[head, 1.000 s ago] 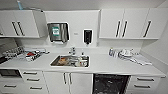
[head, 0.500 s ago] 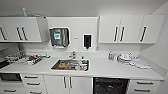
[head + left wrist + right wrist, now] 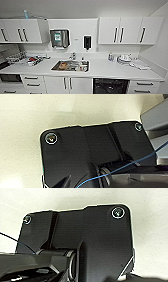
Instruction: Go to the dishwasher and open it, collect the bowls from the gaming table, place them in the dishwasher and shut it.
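As we faced the kitchen wall, the dishwasher [image 3: 111, 86] sat under the white surface [image 3: 105, 70], to the right of the sink [image 3: 71, 65]. Its front looked dark, and we could not tell if its door was open or shut. The sink had dishes in it. A paper towel box [image 3: 59, 38] and a black soap box [image 3: 87, 42] hung on the wall above. White cupboards [image 3: 121, 30] hung on both sides. More dishes [image 3: 124, 58] stood on the surface to the right. We could not tell whether our left hand or our right hand was open or closed, or if either had hold of anything.
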Tool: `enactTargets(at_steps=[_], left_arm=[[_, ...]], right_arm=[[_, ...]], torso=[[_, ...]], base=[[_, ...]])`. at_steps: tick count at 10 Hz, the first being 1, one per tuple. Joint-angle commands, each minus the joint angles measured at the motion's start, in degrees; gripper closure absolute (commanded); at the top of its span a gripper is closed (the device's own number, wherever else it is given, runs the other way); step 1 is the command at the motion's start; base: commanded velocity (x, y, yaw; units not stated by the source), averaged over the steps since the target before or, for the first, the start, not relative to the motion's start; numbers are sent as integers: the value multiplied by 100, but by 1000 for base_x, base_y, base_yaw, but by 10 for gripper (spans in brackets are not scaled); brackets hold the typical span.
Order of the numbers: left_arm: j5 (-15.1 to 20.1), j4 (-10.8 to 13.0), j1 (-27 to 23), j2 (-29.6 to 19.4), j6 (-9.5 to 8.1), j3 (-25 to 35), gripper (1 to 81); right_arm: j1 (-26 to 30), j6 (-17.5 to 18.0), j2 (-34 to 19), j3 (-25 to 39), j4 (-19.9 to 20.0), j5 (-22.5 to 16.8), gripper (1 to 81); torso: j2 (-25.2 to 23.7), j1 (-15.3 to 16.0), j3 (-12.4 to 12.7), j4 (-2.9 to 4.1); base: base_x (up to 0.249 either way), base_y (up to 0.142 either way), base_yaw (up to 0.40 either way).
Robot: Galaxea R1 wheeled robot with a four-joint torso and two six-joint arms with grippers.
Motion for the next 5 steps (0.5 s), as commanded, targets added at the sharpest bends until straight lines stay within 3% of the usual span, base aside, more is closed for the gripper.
enactTargets(at_steps=[1, 5], left_arm=[[241, 29, -332, -22, 26, -1, 10], [241, 29, -332, -39, 26, -1, 10]], right_arm=[[306, -7, -12, -15, -41, -245, 10], [297, 2, -3, -15, -41, -245, 10]], torso=[[0, 0, 0, 0], [0, 0, 0, 0]], base=[[0, 0, 0], [0, 0, 0]])
